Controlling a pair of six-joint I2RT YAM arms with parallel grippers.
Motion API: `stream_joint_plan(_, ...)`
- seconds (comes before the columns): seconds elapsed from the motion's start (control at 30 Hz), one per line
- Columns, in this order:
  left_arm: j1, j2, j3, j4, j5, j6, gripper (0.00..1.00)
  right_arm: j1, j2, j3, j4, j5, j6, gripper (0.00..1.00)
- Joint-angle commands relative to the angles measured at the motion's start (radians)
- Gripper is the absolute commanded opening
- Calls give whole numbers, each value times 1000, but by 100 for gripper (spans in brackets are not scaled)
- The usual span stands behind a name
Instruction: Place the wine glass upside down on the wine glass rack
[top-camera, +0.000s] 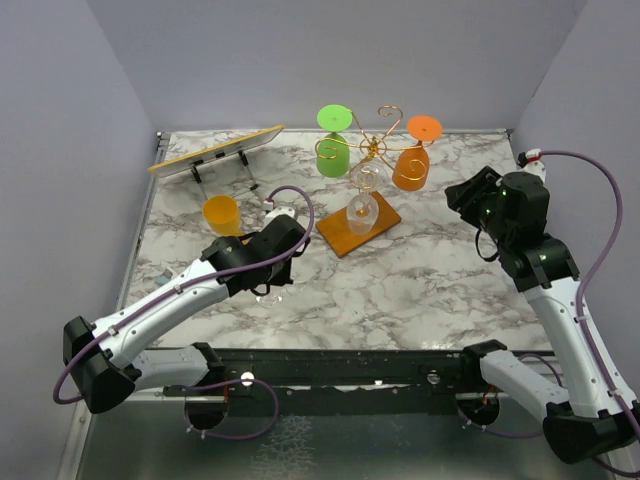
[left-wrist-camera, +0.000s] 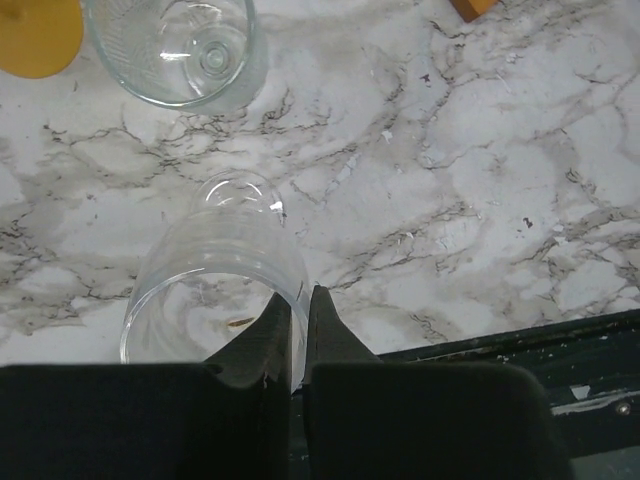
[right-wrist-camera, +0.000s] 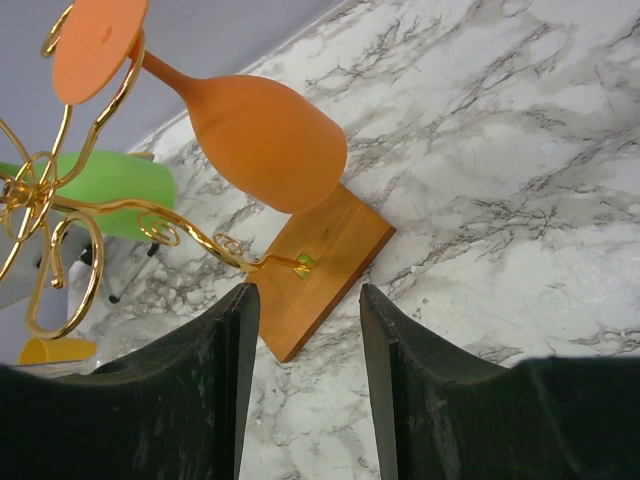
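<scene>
The wine glass rack (top-camera: 372, 150) is a gold wire stand on an orange-brown base (top-camera: 340, 238) at the table's middle back. A green glass (top-camera: 333, 152) and an orange glass (top-camera: 412, 165) hang on it upside down, and a clear one (top-camera: 362, 208) is at its front. My left gripper (top-camera: 272, 278) is shut on the rim of a clear wine glass (left-wrist-camera: 215, 270), one finger inside the bowl and one outside, low over the table left of the base. My right gripper (right-wrist-camera: 305, 290) is open and empty, right of the rack, facing the base (right-wrist-camera: 325, 255) and the orange glass (right-wrist-camera: 265, 135).
A yellow cup (top-camera: 221, 214) and another clear glass (top-camera: 283, 212) stand just behind my left gripper; both also show in the left wrist view, the cup (left-wrist-camera: 35, 35) and the glass (left-wrist-camera: 170, 45). A tilted yellow-edged board (top-camera: 215, 150) on legs stands at the back left.
</scene>
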Motion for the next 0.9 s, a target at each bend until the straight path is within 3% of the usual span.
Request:
stream_joint_plan(0.0,1,-24,33,41,167,59,0,-5,-42,-8,-26,-6,37,49)
stream_joint_plan(0.23,-4,-79,75,191,428,110,0,-5,-104,-34,-18,-63,62,50)
stream_joint_plan(0.43,-41,-88,96,302,489,122,0,-5,-169,-87,-55,-103,152,50)
stream_joint_plan(0.7,-171,-75,61,472,353,144,0,-5,-255,-196,-153,-246,398,49)
stream_joint_plan(0.87,-265,-86,24,558,139,144,0,-5,-308,-293,-134,-399,557,50)
